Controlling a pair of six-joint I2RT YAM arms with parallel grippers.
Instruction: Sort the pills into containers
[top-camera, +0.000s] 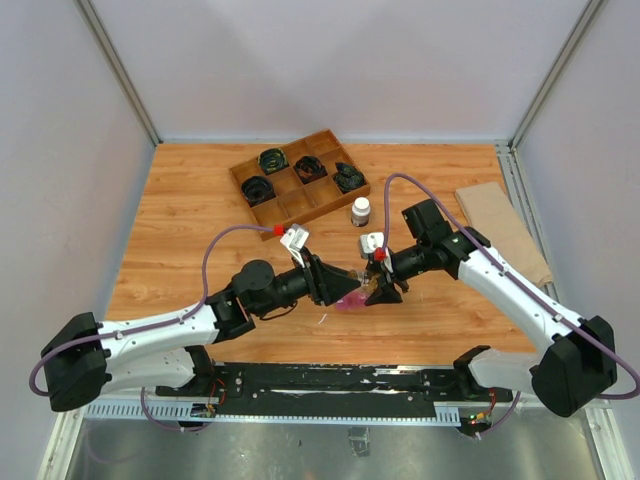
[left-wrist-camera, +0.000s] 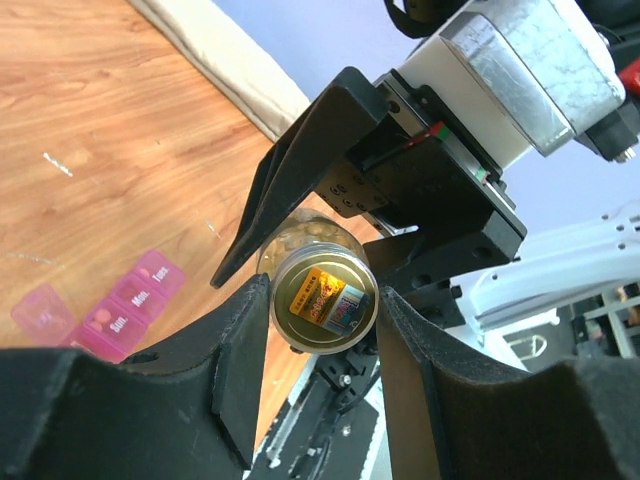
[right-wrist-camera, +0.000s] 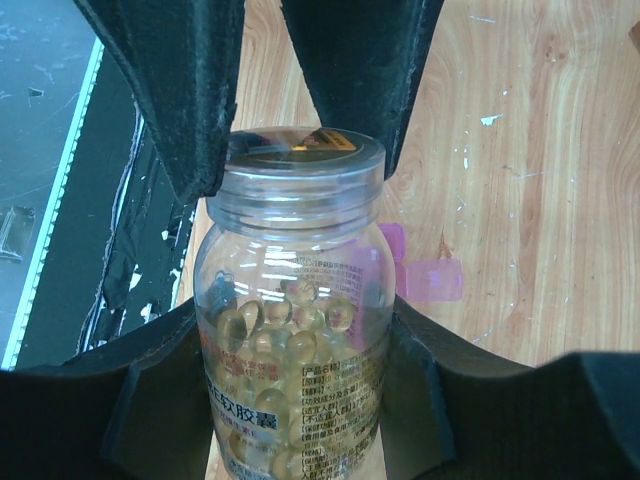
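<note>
Right wrist view: pill jar (right-wrist-camera: 290, 330) bridged between both arms.
Long axis roughly level, lid (left-wrist-camera: 325, 300) facing my left arm; right jaws clamp the glass body, left jaws seem pinched on the lid, and the pills (right-wrist-camera: 285, 320) sit inside. Pink containers (left-wrist-camera: 130, 305) lie on the desk (top-camera: 200, 220) just beneath; wooden tray (top-camera: 300, 180) and white-capped bottle (top-camera: 360, 211) stand well behind.

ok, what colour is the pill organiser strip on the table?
The pill organiser strip is translucent pink; shows best in the left wrist view.

Left hand (left-wrist-camera: 323, 300): reaching rightward, fingers clamped (facing the other).
Right hand (right-wrist-camera: 295, 330): reaching leftward, fingers clamped.
</note>
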